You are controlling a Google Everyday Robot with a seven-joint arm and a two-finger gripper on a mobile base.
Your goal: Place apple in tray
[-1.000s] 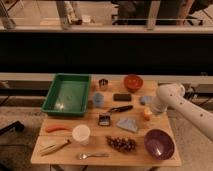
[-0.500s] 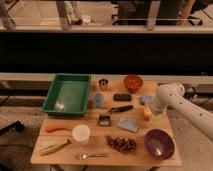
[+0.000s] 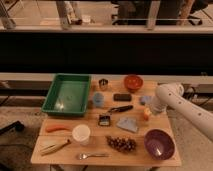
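Views: one camera view.
Vantage: raised, in front of the surface (image 3: 98, 146), looking forward and down at a slant.
Facing: toward a dark wall band (image 3: 105, 52) and a glass railing (image 3: 107, 20) that cross the upper frame.
Distance: middling; the whole surface fits within the lower half, its near edge close to the bottom border.
Framing: tray (image 3: 67, 93) at centre left; the white arm (image 3: 192, 114) enters from the right edge.
Gripper: the gripper (image 3: 148, 109) sits at centre right, over the surface's right side, next to the apple (image 3: 146, 115).
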